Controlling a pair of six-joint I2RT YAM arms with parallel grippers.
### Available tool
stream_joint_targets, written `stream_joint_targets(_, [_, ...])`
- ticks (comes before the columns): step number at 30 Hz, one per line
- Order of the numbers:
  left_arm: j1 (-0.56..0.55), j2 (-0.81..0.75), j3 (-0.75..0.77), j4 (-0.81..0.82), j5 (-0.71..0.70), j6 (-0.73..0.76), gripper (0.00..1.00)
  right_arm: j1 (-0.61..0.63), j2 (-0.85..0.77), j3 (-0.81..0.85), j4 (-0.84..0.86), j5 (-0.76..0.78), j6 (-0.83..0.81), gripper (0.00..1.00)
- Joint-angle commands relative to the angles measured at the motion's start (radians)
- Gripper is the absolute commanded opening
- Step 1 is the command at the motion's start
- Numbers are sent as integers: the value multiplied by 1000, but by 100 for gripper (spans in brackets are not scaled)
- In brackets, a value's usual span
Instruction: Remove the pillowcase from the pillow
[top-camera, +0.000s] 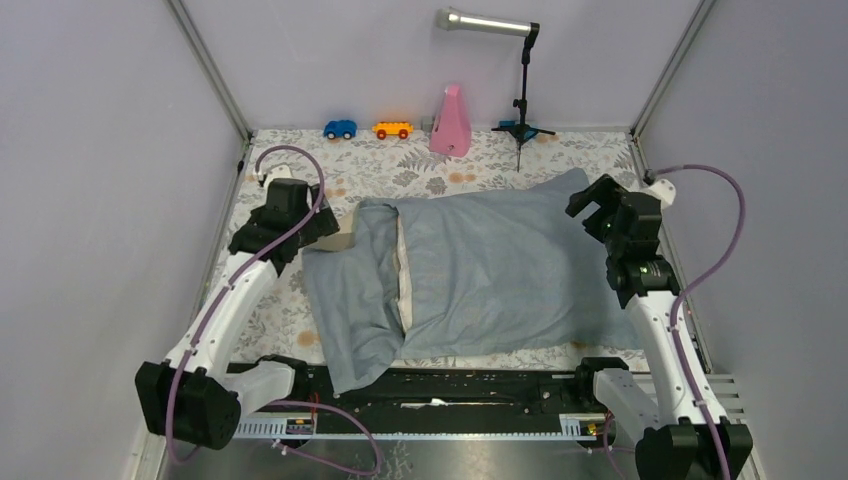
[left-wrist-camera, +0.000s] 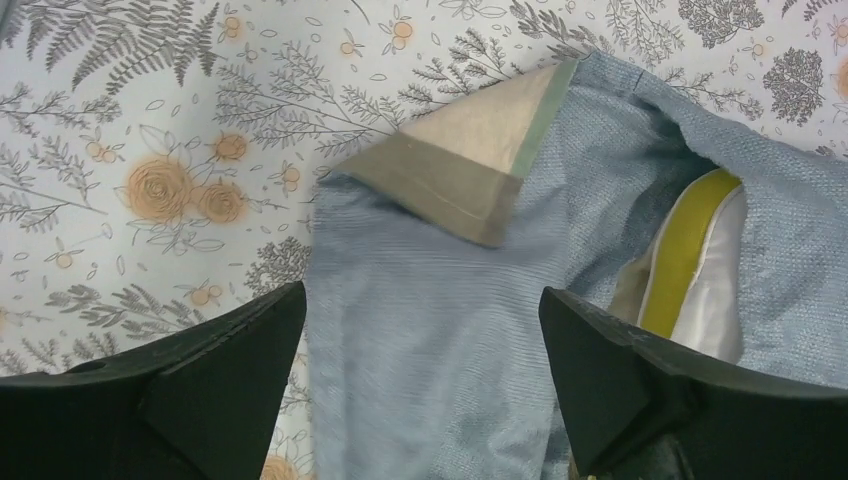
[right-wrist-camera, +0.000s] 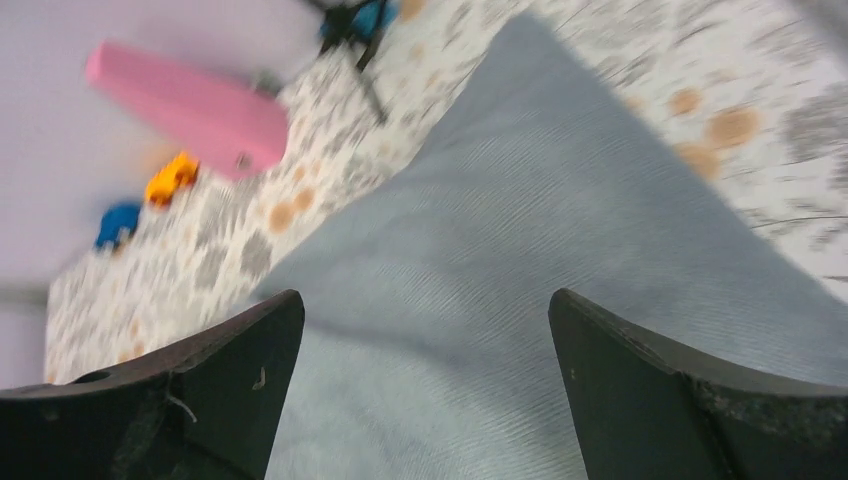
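The blue-grey pillowcase (top-camera: 490, 270) lies across the table with its mouth to the left. A loose flap (top-camera: 350, 300) hangs toward the front edge. The cream pillow (top-camera: 403, 275) shows as a narrow strip in the mouth. In the left wrist view the pillowcase (left-wrist-camera: 420, 340) shows a folded beige-olive band (left-wrist-camera: 460, 165), and the pillow's yellow piping (left-wrist-camera: 685, 255) peeks out at right. My left gripper (top-camera: 325, 228) is open above the mouth end; in its own view (left-wrist-camera: 422, 310) it holds nothing. My right gripper (top-camera: 590, 203) is open over the closed far-right corner (right-wrist-camera: 470, 300).
A pink cone-shaped object (top-camera: 451, 122), an orange toy car (top-camera: 392, 129) and a blue toy car (top-camera: 340, 129) stand along the back edge. A microphone stand (top-camera: 520, 110) is at the back right. Walls close in both sides.
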Motion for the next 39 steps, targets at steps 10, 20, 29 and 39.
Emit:
stream_joint_targets(10, [7, -285, -182, 270, 569, -44, 99, 164, 126, 5, 68, -427, -96, 100])
stream_joint_targets(20, [4, -270, -466, 577, 692, -255, 97, 478, 362, 120, 75, -221, -60, 100])
stream_joint_targets(29, [-39, -194, -627, 858, 743, -296, 97, 625, 464, 225, -96, 5, -111, 100])
stream_joint_targets(39, [-166, -130, -694, 976, 684, -282, 98, 616, 338, 59, 0, -173, -44, 100])
